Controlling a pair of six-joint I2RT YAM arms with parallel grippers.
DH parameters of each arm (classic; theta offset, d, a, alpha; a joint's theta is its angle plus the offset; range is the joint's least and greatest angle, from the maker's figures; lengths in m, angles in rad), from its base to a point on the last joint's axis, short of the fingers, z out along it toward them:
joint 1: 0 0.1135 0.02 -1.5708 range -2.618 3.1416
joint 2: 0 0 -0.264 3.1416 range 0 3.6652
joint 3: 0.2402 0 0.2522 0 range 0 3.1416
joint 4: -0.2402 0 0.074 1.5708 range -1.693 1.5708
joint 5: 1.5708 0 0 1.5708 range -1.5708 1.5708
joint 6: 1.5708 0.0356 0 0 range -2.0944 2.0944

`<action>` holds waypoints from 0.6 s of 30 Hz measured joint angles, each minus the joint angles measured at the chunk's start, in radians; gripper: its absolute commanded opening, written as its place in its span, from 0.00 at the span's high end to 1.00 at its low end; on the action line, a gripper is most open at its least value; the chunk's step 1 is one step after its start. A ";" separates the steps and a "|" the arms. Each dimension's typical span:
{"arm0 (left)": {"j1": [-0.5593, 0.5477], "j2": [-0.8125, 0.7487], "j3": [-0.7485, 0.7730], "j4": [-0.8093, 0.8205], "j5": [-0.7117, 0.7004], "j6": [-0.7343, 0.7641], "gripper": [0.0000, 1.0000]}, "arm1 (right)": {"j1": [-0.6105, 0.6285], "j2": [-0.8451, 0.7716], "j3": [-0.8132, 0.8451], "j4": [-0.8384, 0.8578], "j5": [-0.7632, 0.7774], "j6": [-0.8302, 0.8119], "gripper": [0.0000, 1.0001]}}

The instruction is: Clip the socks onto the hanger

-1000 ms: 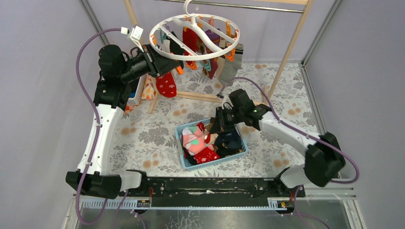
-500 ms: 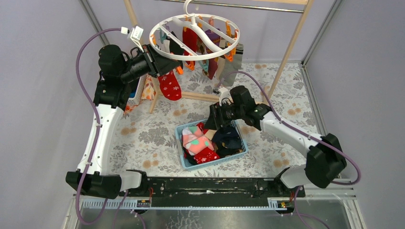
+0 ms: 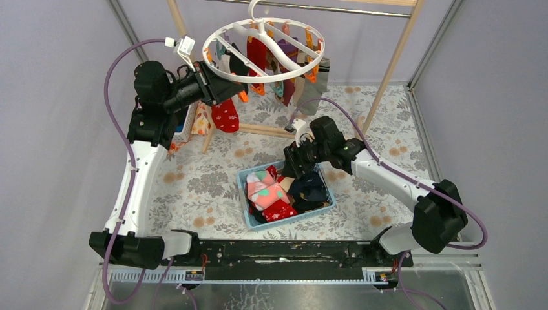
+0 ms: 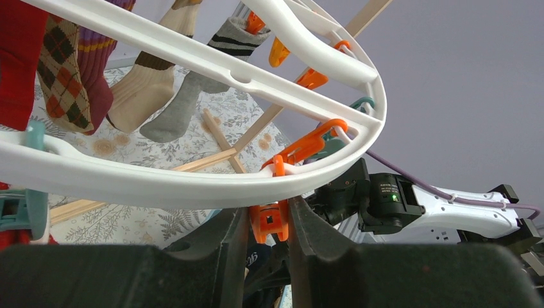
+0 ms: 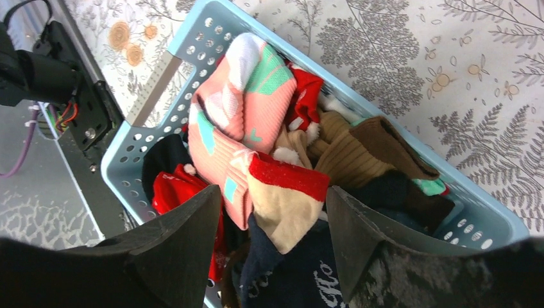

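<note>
Using the hanger [image 3: 258, 79] as the reference point here. It's the big white ring hooked on the wooden rail [image 3: 395, 61], and the left gripper [image 3: 210, 87] is up at its left rim. In the left wrist view the 2 fingers [image 4: 224, 253] are squeezed in narrow on 1 orange clip [image 4: 269, 221] dangling just under the hanger's rim, so that hand is pinching the clip from both sides.

A red sock with white patterns [image 3: 225, 116] hangs right below the hanger's left edge. I can't tell from these shots which clip holds it. More hung socks [image 3: 287, 81] (argyle, cream, grey, dark red) dangle under the middle and right of the ring.

The loose socks [image 3: 278, 197] are piled in a light blue basket [image 3: 294, 218] on the floral table cover [image 3: 194, 187], below the hanger and nearer the arm bases. The right gripper [image 5: 272, 212] is down there too, below the hanger's right side, with its fingers spread wide and nothing held. Right under it lie a pink sock with green patches [image 5: 237, 109], a red-cuffed cream sock [image 5: 285, 192] and a navy sock [image 5: 282, 269].
</note>
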 measured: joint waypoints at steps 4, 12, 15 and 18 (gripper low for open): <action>0.000 0.000 0.000 0.000 0.001 0.000 0.95 | 0.000 0.002 -0.006 -0.003 0.053 -0.009 0.33; 0.000 0.000 0.000 0.000 0.005 0.000 0.95 | 0.000 0.053 -0.020 0.003 0.100 -0.010 0.47; 0.000 0.000 0.000 0.000 0.006 0.000 0.95 | -0.001 0.048 -0.064 0.052 0.074 0.011 0.60; 0.000 0.000 0.000 0.000 0.006 0.001 0.95 | -0.002 0.031 -0.122 0.116 0.031 0.047 0.77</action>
